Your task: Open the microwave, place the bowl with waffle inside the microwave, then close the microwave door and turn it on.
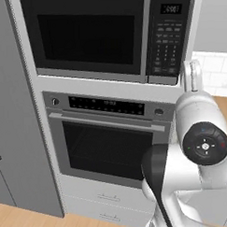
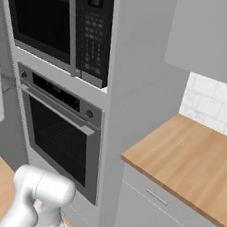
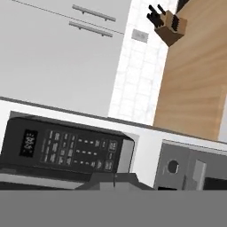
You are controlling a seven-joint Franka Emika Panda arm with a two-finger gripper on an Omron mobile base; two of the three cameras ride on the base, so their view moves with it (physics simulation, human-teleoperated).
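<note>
The large black built-in microwave (image 1: 109, 36) sits in the upper bay of a tall pale grey cabinet column (image 2: 132, 102), directly above a steel-trimmed oven (image 1: 107, 139) with a horizontal bar handle. The wide black microwave door (image 1: 84, 37) with its dark glass window is shut flush against the housing; its long vertical grey bar handle (image 1: 147, 36) stands at the door's right edge, just beside the keypad panel (image 1: 167, 43), and a small digital display (image 1: 170, 9) is lit at the top of that panel. In the right base view the same microwave (image 2: 61, 23) appears at upper left, with a light wooden surface (image 2: 189, 165) to the right of the cabinet column and a white tiled wall (image 2: 212, 105) behind it. The hand view, rolled on its side, shows the keypad panel (image 3: 75, 148) close to the camera, and farther off a wooden knife block (image 3: 170, 26) resting on the wooden surface beside the tiled wall. The hand (image 3: 114, 179) lies low against the edge of that view with its two fingertips brought fully together, gripping nothing, close to the keypad end of the microwave; contact cannot be told.
</note>
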